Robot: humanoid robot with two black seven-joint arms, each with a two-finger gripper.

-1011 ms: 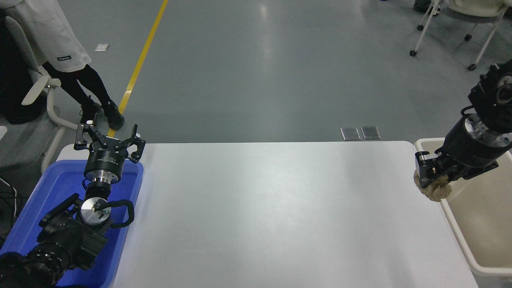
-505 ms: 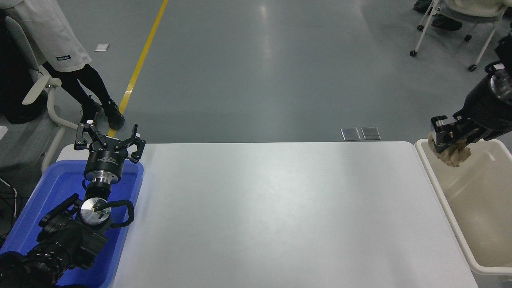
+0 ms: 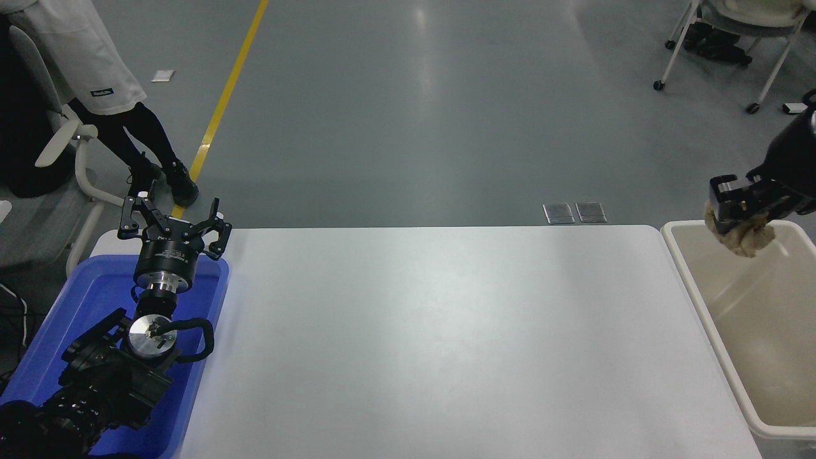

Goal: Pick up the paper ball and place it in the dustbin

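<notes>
The paper ball (image 3: 747,239) is a tan crumpled wad held in my right gripper (image 3: 739,211), which is shut on it. The gripper hangs in the air over the far end of the dustbin (image 3: 707,306), a cream rectangular bin at the table's right edge. The ball is above the bin's opening, not touching it. My left gripper (image 3: 172,226) is open and empty, parked above the far end of the blue tub at the lower left.
A bright blue tub (image 3: 83,299) sits at the table's left edge under the left arm. The white table (image 3: 433,344) lies between tub and bin. A person (image 3: 95,83) stands at the far left; wheeled chairs (image 3: 727,38) stand far right.
My right gripper has carried the paper ball up and to the right, from the bin's far-left rim to above the bin's far end. The left arm has not moved.
</notes>
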